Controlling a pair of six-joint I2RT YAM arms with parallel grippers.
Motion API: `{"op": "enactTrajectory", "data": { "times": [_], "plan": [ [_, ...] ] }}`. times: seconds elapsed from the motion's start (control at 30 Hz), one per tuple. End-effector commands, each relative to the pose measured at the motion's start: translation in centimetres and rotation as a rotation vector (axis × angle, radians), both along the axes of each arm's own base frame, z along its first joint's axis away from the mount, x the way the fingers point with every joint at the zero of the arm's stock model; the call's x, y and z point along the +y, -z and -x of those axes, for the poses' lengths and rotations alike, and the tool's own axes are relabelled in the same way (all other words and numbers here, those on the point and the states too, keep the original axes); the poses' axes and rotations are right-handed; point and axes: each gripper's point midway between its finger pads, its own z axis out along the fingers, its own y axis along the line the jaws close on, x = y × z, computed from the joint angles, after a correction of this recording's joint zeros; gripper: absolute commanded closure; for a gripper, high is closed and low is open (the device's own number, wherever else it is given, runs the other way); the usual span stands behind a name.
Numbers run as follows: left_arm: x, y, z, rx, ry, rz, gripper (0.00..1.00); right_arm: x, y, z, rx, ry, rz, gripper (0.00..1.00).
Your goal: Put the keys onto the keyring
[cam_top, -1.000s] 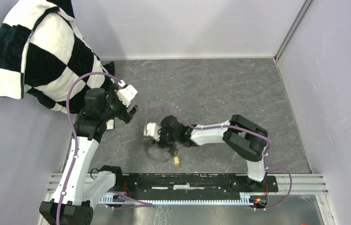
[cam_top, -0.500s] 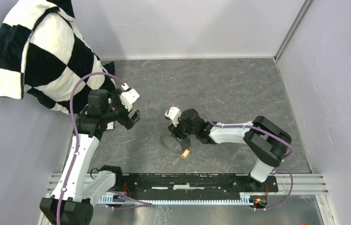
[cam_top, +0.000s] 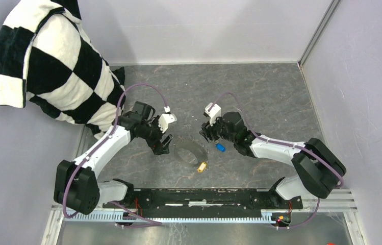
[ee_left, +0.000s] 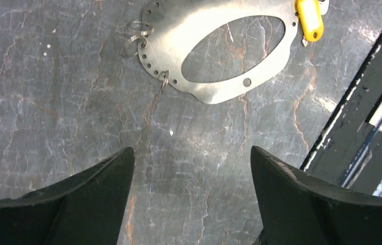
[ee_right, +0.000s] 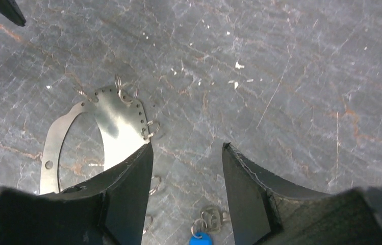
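The keyring (ee_left: 214, 92) is a flat, thin grey metal oval loop with small holes and a few small split rings (ee_left: 136, 34) along its rim. It lies flat on the table (cam_top: 260, 92). It also shows in the top view (cam_top: 197, 149) and in the right wrist view (ee_right: 120, 127). The yellow-headed key (ee_left: 309, 20) lies at the loop's near right edge (cam_top: 202, 166). The blue-headed key (cam_top: 220, 147) lies on the table just right of the loop, below my right gripper's fingers (ee_right: 201, 238). My left gripper (ee_left: 191, 153) is open and empty just left of the loop (cam_top: 161, 147). My right gripper (ee_right: 186, 148) is open and empty beyond the loop (cam_top: 207, 133).
A black-and-white checkered cloth (cam_top: 41, 61) hangs over the back left corner. A black rail (cam_top: 204, 196) runs along the near edge and shows in the left wrist view (ee_left: 362, 127). Grey walls enclose the table at the back and right.
My left arm has swung down from a raised pose to above the table beside the keyring. My right gripper has moved right and back; the keyring and both keys now lie on the table.
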Motion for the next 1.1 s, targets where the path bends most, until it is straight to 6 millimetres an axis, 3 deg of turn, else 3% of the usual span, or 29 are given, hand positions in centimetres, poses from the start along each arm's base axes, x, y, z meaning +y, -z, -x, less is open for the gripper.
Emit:
{"op": "enactTrajectory", "data": {
  "times": [0.0,0.3,0.5,0.67,0.9,1.07],
  "plan": [
    [-1.7,0.7,-2.7,-0.032,-0.058,-0.010,0.13,-0.2,-2.8,-0.3,-0.045,0.019,-0.123,0.42],
    [-2.9,4.6,-4.6,0.017,-0.062,-0.098,0.24,-1.4,-3.8,-0.3,-0.077,0.039,-0.165,0.47],
    [-4.3,5.0,-5.5,0.025,-0.045,-0.082,0.28,-1.2,-3.7,-0.1,-0.063,0.019,-0.187,0.51],
    [-5.0,5.7,-5.2,0.050,-0.031,-0.077,0.35,-1.4,-3.5,0.0,-0.057,0.019,-0.191,0.54],
    [-4.6,6.9,-3.5,0.128,-0.005,-0.107,0.53,-2.0,-3.5,-0.2,-0.058,0.035,-0.196,0.57],
    [-4.6,6.6,-3.0,0.131,-0.001,-0.099,0.62,-2.0,-3.6,-0.3,-0.054,0.033,-0.204,0.59]
  ]
}}
